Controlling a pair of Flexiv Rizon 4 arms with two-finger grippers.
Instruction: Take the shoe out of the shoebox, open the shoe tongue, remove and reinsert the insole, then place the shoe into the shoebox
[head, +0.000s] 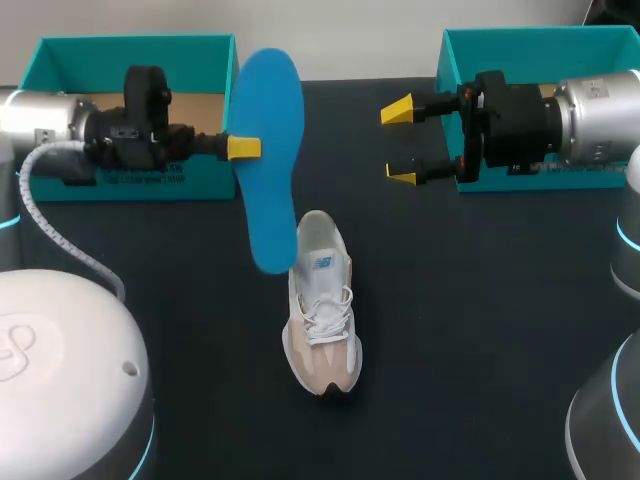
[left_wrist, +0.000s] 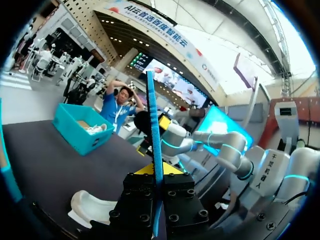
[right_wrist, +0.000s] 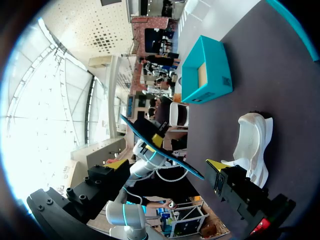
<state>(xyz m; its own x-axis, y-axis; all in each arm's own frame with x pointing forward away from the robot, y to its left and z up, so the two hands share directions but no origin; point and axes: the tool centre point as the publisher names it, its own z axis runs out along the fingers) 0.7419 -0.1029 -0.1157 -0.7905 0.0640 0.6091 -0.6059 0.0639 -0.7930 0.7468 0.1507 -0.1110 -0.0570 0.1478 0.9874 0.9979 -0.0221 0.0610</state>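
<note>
Left gripper (head: 243, 148) is closed on the insole's (head: 270, 120) edge, holding it upright above the table (head: 450, 300), lower end near the shoe's (head: 322, 310) opening, apparently lined up for reinsertion. Shoe stands on the table between the arms. Right gripper (head: 402, 143) is wide open and empty, facing the insole, likely ready to assist.

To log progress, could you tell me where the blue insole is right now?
The insole hangs left of centre in the head view, pinched by the left gripper, its lower end near the heel of the shoe.
</note>
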